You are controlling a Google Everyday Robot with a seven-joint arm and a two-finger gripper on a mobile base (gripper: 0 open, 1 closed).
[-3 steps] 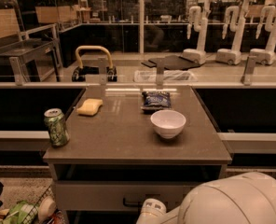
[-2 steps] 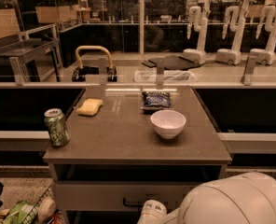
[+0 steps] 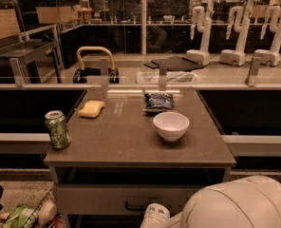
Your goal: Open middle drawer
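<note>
The drawer [image 3: 93, 201] looked shut, its grey front spreading to both sides of the small black handle [image 3: 136, 206], with a dark recess [image 3: 131, 175] just above the handle. The gripper [image 3: 154, 216] showed only as a white rounded end just right of the handle and slightly below it, at the bottom edge of the view. Whether it was open or closed could not be told, nor whether it touched the handle. The arm [image 3: 240, 203] filled the corner further right of the handle.

The likeliest failure was a missed grasp. The handle was small, and a gripper set off to its right could close on nothing or slide off the curve. Coming in too high above the handle would put it into the recess instead. A pull angled sideways could bind so wide a front. A sharp tug might shake the top, where the can [image 3: 58, 129], up and left of the handle near the edge, could tip, and the bowl [image 3: 171, 125] above the handle could shift.
</note>
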